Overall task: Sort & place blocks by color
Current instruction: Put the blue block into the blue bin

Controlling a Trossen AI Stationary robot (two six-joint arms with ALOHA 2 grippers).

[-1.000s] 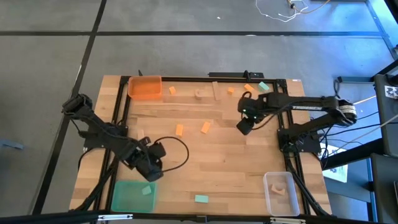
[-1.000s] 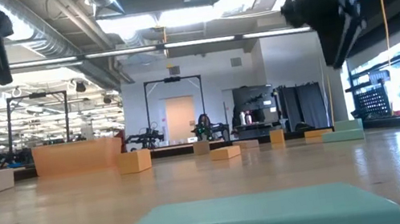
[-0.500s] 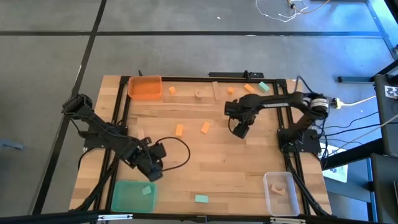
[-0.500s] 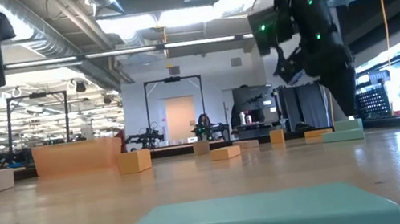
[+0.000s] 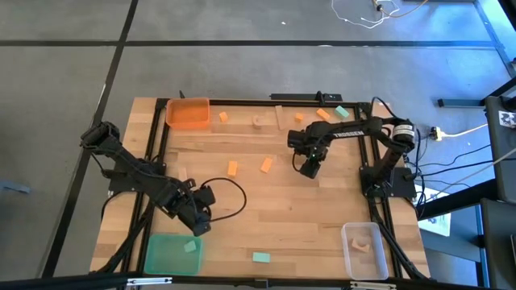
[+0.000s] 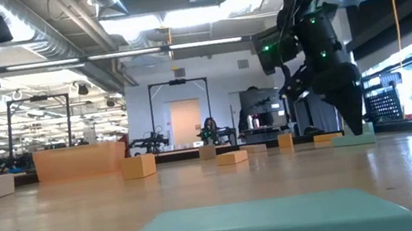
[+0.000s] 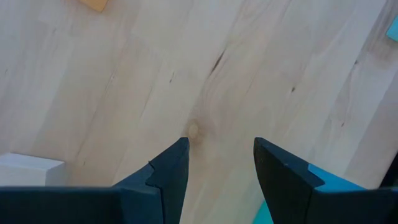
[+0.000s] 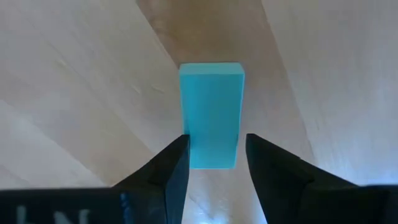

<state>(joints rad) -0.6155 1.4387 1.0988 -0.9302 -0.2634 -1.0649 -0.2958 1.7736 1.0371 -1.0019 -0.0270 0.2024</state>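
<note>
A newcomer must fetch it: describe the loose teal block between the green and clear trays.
Find the green tray, cornered near the left arm. Toward the clear tray, on bare wood, lies the teal block. Its teal neighbour sits inside the green tray; this one lies outside.

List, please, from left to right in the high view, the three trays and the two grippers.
green tray → orange tray → left gripper → right gripper → clear tray
</note>
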